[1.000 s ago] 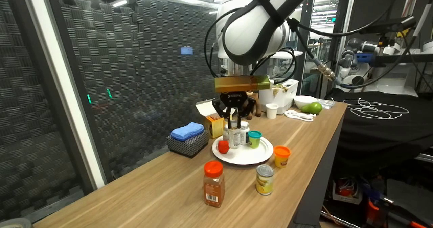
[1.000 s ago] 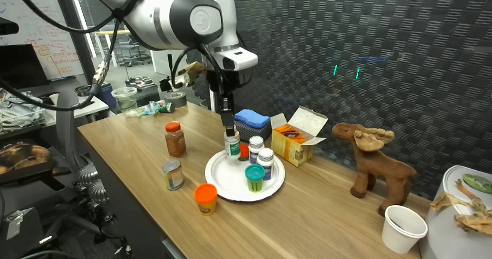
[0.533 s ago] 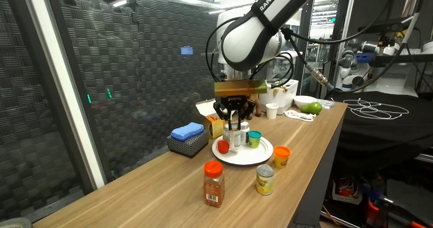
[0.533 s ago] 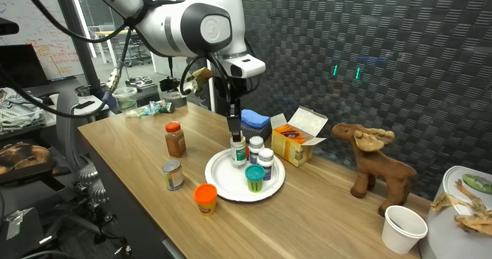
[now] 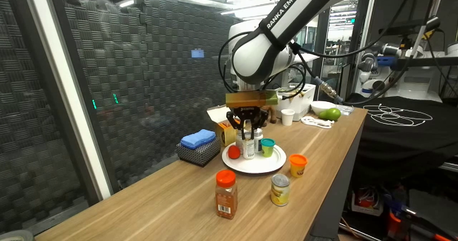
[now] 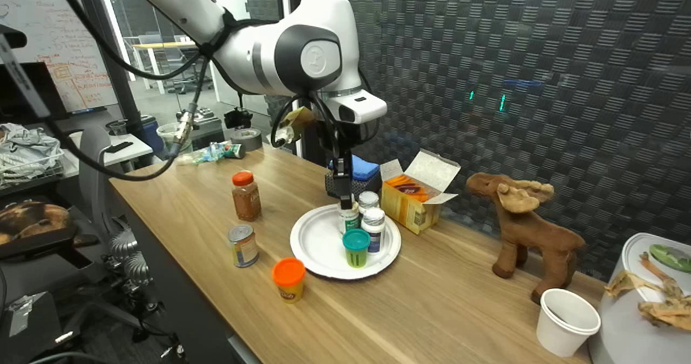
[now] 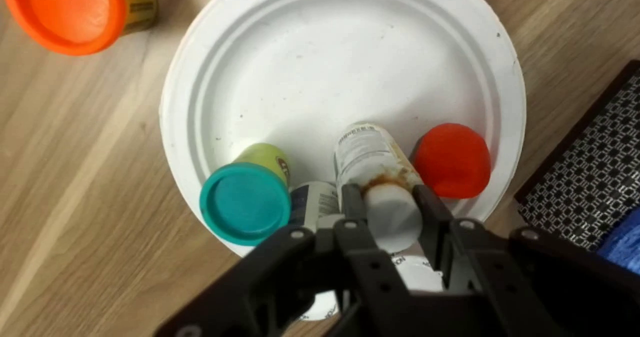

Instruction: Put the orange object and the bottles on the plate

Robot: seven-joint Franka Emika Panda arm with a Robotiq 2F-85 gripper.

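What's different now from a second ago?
The claw, still gripping a white bottle, has come down and moved toward two other white bottles; one of them has shifted too. The plate slid slightly toward the dark textured wall, taking the red object and teal-lidded jar along. Nothing was grabbed or let go. The orange-lidded tub, red-capped jar and can stayed put.

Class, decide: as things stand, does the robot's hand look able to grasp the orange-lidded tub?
Probably not yet: the hand seems clamped on a white bottle. The orange-lidded tub itself looks unobstructed.
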